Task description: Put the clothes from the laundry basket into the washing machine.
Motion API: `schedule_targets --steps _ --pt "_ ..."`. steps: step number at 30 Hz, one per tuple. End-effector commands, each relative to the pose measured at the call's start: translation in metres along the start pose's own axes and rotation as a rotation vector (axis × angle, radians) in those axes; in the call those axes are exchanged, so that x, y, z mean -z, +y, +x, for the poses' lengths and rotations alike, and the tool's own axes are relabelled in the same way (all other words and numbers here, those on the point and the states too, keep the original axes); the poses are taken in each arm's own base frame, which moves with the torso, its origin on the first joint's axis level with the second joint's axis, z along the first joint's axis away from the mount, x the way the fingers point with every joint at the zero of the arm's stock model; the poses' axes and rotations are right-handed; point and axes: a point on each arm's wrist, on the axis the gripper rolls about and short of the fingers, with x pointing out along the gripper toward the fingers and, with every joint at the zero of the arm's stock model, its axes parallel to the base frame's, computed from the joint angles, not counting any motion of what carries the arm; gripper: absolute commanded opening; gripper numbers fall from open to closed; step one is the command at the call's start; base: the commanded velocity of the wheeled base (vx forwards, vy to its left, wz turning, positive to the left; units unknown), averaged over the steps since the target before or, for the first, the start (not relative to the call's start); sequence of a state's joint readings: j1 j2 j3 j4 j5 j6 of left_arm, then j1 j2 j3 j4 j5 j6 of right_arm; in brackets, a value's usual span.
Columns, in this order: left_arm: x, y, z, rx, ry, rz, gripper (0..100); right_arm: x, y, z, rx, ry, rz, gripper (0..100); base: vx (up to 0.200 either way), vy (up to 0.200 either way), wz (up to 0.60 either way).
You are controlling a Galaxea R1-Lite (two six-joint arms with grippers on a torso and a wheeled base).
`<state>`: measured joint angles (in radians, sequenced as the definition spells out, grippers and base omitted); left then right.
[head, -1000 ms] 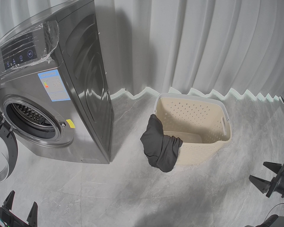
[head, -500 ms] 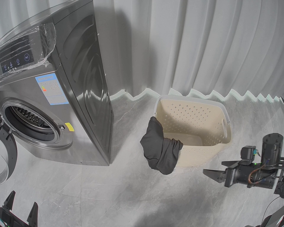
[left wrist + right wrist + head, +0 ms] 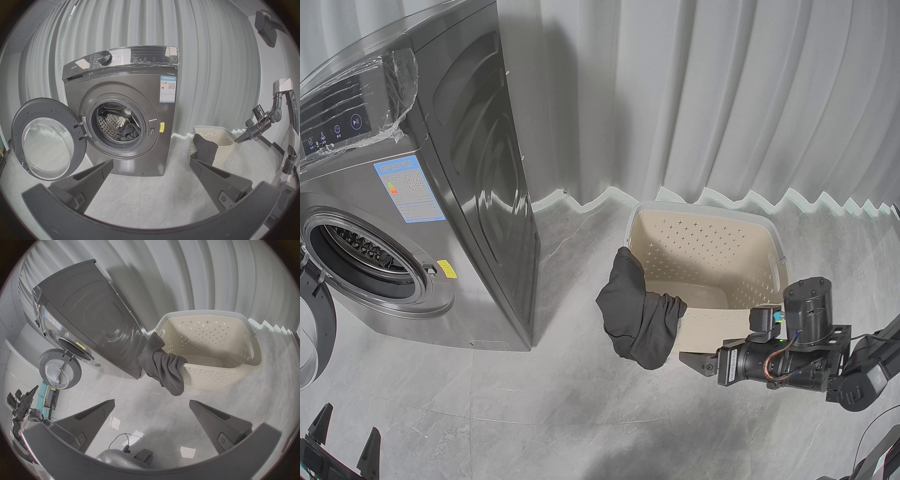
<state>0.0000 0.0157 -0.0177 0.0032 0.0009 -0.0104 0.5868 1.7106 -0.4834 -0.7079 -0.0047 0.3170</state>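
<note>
A cream laundry basket (image 3: 706, 247) stands on the floor right of the grey washing machine (image 3: 425, 187). A dark grey garment (image 3: 637, 312) hangs over the basket's front left corner, mostly outside it. My right gripper (image 3: 700, 362) is open, low in front of the basket, just right of the garment and pointing at it. In the right wrist view the garment (image 3: 162, 365) lies ahead of the spread fingers (image 3: 93, 418). My left gripper (image 3: 344, 434) is open well above the floor, facing the machine; another dark garment (image 3: 126, 136) lies in the drum.
The machine's round door (image 3: 47, 137) is swung fully open on its left side. White curtains (image 3: 706, 94) hang behind the basket. Bare grey floor (image 3: 550, 387) lies between machine and basket. Paper scraps (image 3: 187, 452) and a cable lie on the floor under the right arm.
My right arm has swung in from the right edge leftward to the basket's front, close to the garment. The left gripper and the garment have stayed put.
</note>
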Motion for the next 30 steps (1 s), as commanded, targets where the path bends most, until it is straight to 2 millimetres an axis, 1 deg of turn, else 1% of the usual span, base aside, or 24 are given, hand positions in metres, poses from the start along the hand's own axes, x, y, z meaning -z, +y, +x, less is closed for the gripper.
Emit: schedule_targets --steps 1,6,8,9,10,11,12,16,21,22,23,26,30 --pt "0.004 0.0 0.0 -0.001 -0.001 0.0 100 0.015 -0.001 0.042 0.003 0.045 -0.002 100 0.0 0.0 0.0" --pt "0.004 0.0 0.0 -0.001 -0.001 0.0 100 0.022 -0.004 0.074 0.004 0.041 -0.001 100 0.0 0.0 0.0" --pt "0.004 0.0 0.0 -0.001 -0.001 0.0 100 0.021 -0.004 0.085 0.005 0.039 0.008 100 0.0 0.0 0.0" --pt "0.004 0.0 0.0 -0.001 -0.001 0.0 100 0.021 -0.004 0.085 0.005 0.039 0.008 100 0.0 0.0 0.0" --pt "0.004 0.0 0.0 -0.001 -0.001 0.0 100 0.02 -0.003 0.098 0.003 0.035 0.02 100 0.0 0.0 0.0" --pt "0.004 0.0 0.0 -0.001 -0.001 0.0 100 0.02 -0.003 0.098 0.003 0.035 0.02 100 0.0 0.0 0.0" --pt "0.004 0.0 0.0 -0.001 -0.001 0.0 100 0.019 -0.003 0.107 0.004 0.03 0.022 100 0.0 0.0 0.0" --pt "0.004 0.0 0.0 -0.001 -0.001 0.0 100 0.017 -0.006 0.127 0.035 0.006 0.028 100 0.0 0.0 0.0" --pt "0.004 0.0 0.0 0.001 -0.001 0.0 100 0.013 -0.008 0.145 0.044 -0.032 0.033 100 0.0 0.0 0.0" --pt "0.004 0.0 0.0 0.001 -0.001 0.0 100 0.013 -0.008 0.145 0.044 -0.032 0.033 100 0.0 0.0 0.0" --pt "0.004 0.0 0.0 0.001 -0.001 0.0 100 0.011 -0.01 0.154 0.047 -0.044 0.043 100 0.0 0.0 0.0" --pt "0.004 0.0 0.0 -0.001 -0.001 0.0 100 0.009 -0.012 0.165 0.049 -0.059 0.061 100 0.0 0.0 0.0" --pt "0.004 0.0 0.0 0.001 -0.001 0.0 100 0.004 -0.015 0.174 0.053 -0.081 0.073 100 0.0 0.0 0.0"
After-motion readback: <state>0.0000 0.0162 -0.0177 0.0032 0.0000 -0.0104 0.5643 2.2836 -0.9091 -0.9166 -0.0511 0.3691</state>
